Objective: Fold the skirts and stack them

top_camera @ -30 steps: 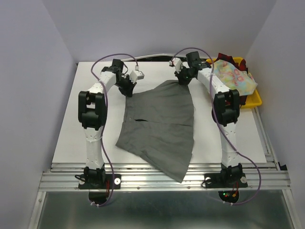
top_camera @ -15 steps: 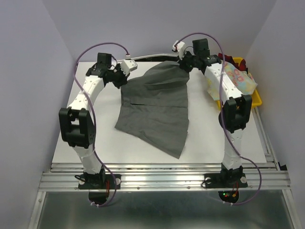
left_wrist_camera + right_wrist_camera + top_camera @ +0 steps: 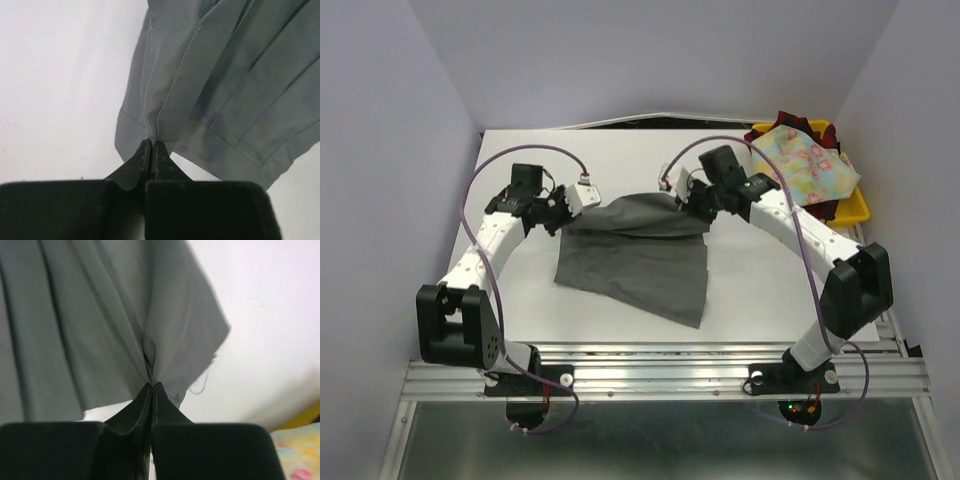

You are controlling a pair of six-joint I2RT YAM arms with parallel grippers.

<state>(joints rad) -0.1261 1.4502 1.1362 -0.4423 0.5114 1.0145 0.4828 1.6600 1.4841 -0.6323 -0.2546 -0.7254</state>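
Pinching grey skirt [image 3: 640, 265] corners: left gripper [image 3: 151, 144], right gripper [image 3: 152, 385], cloth perhaps doubled.

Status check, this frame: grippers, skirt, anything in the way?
Left gripper and right gripper shut, each pinching the grey skirt at an edge. Skirt's near part on the table. Floral skirt off in the tray, nothing in the way.

Pleated skirt [image 3: 635, 262] on table [image 3: 760, 290] centre; far right, tray [image 3: 855, 210] with floral skirt [image 3: 810, 160] over plaid skirt [image 3: 788, 121].
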